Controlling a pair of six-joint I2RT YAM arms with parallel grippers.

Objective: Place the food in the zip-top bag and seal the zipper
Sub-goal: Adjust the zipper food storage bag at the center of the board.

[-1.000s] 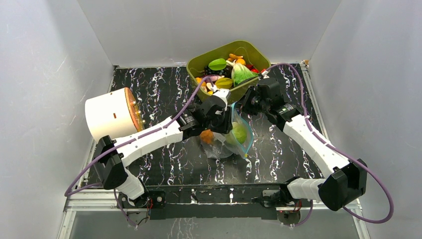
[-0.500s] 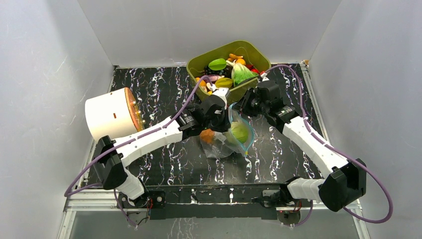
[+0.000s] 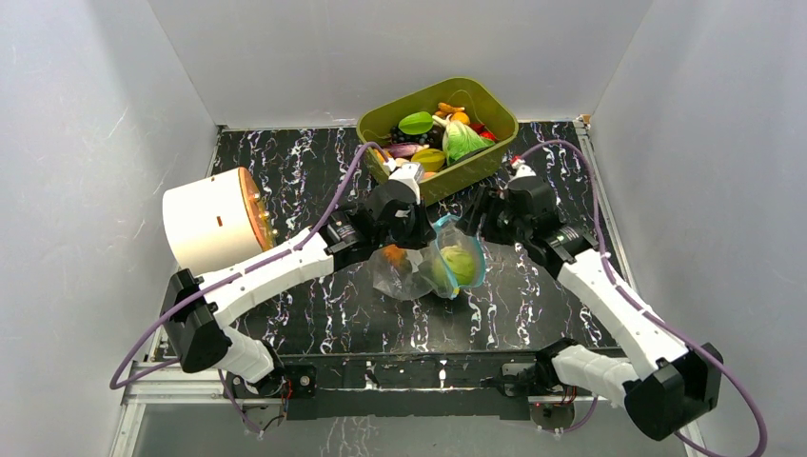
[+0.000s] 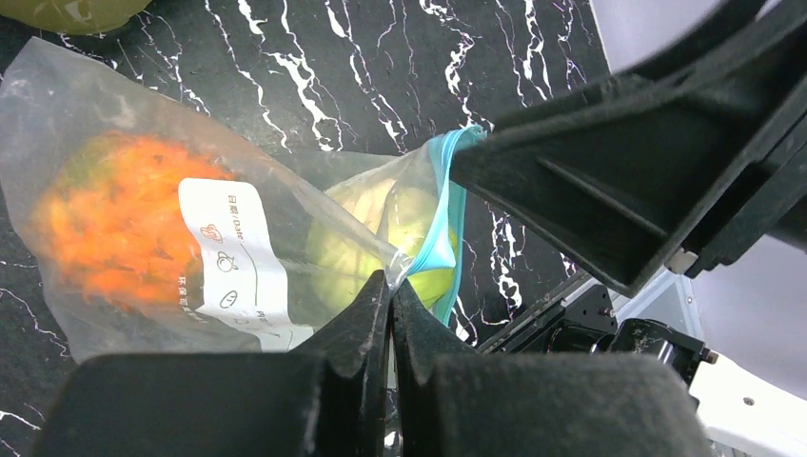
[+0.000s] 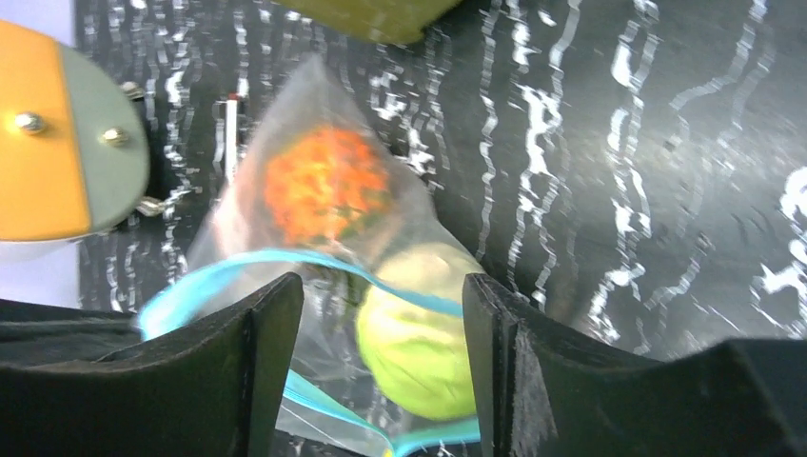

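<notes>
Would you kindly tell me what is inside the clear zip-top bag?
An orange toy fruit and a pale-green cabbage show through the zip-top bag; anything behind its white label is hidden.

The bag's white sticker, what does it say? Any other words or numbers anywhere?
"Date", after two small characters I cannot make out: on the white sticker on the zip-top bag.
Lower lines and little pictures on that sticker: too small to read.
Nothing else readable in any view.

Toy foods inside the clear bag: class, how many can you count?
2: an orange one deep in the bag, a pale-green one at its blue rim. More may be hidden.
</notes>
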